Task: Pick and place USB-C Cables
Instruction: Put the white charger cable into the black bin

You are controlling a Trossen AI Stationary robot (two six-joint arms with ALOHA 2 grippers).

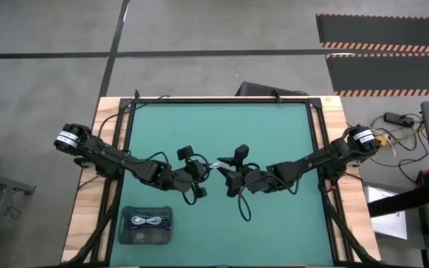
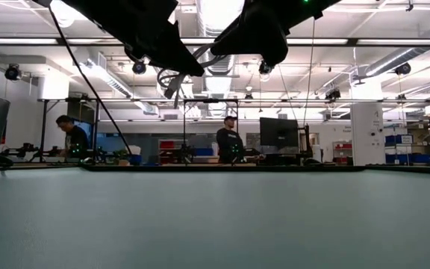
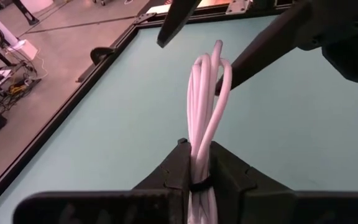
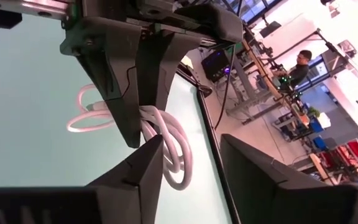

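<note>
Above the middle of the worktop (image 1: 289,126) our left hand (image 3: 197,168) is clenched on the white USB-C cable (image 3: 205,99), while our right hand (image 4: 191,168) stands released beside it, probably to hand it over.

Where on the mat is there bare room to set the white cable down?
Bare mat lies behind both arms, and to the right of the bin. Mid-table is crowded: left claw shut on the white cable, right claw open around it.
</note>
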